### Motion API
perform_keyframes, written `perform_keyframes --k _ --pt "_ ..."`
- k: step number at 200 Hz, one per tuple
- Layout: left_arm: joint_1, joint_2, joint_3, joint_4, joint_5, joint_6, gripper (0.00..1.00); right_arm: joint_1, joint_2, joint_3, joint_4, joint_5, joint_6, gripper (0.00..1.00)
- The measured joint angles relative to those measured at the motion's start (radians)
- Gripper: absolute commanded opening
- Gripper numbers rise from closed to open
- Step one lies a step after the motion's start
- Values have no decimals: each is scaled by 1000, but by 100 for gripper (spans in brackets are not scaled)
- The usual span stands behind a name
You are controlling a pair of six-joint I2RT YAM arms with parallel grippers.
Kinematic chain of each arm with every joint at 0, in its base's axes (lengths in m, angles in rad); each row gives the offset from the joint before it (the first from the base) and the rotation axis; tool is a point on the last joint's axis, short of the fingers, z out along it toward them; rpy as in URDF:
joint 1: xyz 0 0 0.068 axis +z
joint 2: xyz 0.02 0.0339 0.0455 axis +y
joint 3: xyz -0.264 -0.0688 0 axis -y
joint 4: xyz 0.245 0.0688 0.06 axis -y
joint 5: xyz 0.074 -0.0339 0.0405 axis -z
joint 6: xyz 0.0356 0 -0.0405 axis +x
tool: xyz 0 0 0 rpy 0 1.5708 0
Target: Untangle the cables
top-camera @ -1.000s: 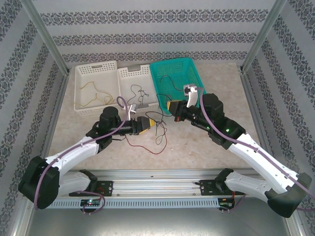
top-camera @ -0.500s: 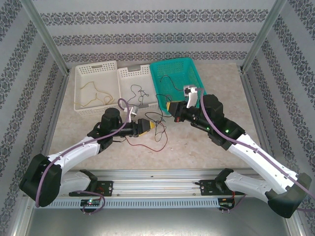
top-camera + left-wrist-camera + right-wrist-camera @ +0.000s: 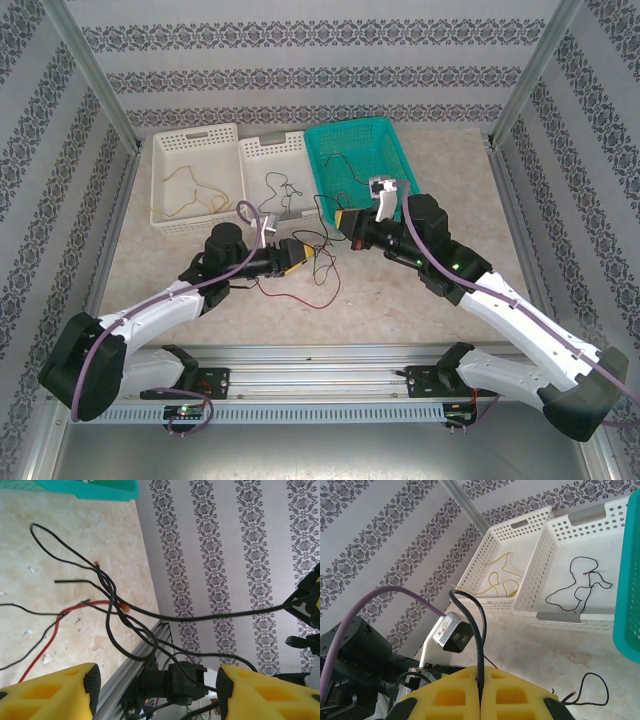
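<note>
A tangle of thin black cables point(image 3: 107, 587) with a red cable point(image 3: 50, 635) hangs above the marbled table between my two grippers, seen from above as loose loops point(image 3: 320, 272). My left gripper point(image 3: 156, 690) is open, its yellow fingers point(image 3: 50, 692) wide apart, and black strands cross the gap in front of them. From above, the left gripper point(image 3: 300, 252) points right at the tangle. My right gripper point(image 3: 481, 676) is shut on a black cable point(image 3: 472, 610) that arches up out of the closed fingers. It hovers just in front of the teal basket point(image 3: 343, 218).
Three baskets stand in a row at the back. The left white basket point(image 3: 195, 135) holds a yellow cable point(image 3: 500, 577), the middle white basket point(image 3: 270, 148) a black cable point(image 3: 575, 582), and the teal basket point(image 3: 350, 130) a thin wire. An aluminium rail point(image 3: 320, 355) runs along the near edge.
My left gripper has stayed close to the tangle. The right gripper has shifted slightly left, still holding its black cable.
</note>
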Motion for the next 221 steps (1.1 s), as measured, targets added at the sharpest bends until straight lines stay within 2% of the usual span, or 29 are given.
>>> perform_keyframes --k 53,134,162,180,221 --pt "-11 0 0 -3 -2 12 48 0 1 -4 8 0 8 0" --pt "-11 1 0 -3 -5 15 40 22 1 -17 22 -7 10 0" --pt "-11 2 0 -3 -5 15 32 34 3 -24 25 -7 10 0" --pt "-11 2 0 -3 -6 16 21 35 4 -24 30 -7 10 0" --pt "-11 2 0 -14 -8 21 4 35 3 -24 31 -6 10 0"
